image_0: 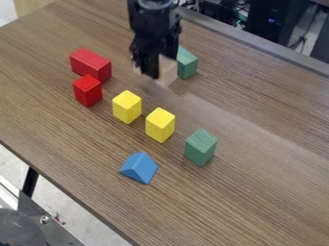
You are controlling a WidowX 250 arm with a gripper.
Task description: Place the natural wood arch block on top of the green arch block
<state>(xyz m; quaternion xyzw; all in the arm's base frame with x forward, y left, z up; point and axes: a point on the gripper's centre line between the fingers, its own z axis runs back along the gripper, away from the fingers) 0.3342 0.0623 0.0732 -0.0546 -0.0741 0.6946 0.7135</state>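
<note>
Your fingers (pixel 151 72) hung low above the worktop (pixel 257 192) by the pale block (pixel 168 73), though you could not tell whether they were released or grasping it; a green block (pixel 187 63) stood just beyond that one, two red blocks (pixel 88 90) sat across from it past the fingers, and towards the camera from them came two yellow blocks (pixel 160 126), another green block (pixel 200 148) and, farthest off, a blue wedge (pixel 139 168)

The hand (pixel 151 72) partly hides a pale block (pixel 168 72); the arm (pixel 152 17) is cut off.
</note>
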